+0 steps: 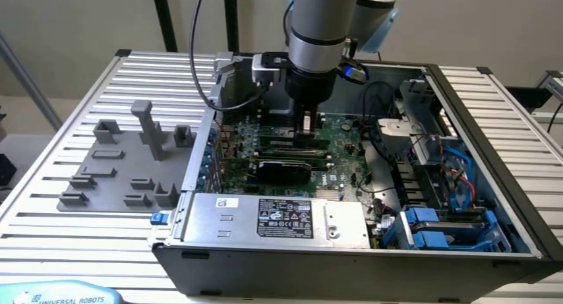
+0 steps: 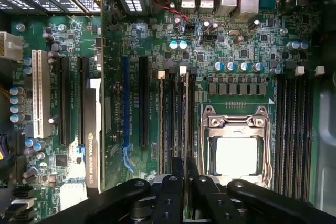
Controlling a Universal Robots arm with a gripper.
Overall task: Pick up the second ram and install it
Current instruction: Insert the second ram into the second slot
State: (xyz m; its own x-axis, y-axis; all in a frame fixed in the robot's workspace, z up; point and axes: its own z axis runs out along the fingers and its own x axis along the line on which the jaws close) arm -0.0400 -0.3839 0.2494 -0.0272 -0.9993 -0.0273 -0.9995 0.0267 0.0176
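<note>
One second ram (image 2: 186, 124) stands edge-on above its motherboard (image 2: 241, 51) slot, jaws clenched on it.

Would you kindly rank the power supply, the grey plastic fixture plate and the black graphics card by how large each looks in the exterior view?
Largest to smallest, as they look in the exterior view:
1. Power supply
2. Grey plastic fixture plate, close to the power supply in apparent size, so their order is uncertain
3. Black graphics card, clearly smallest, partly hidden inside the case
</note>
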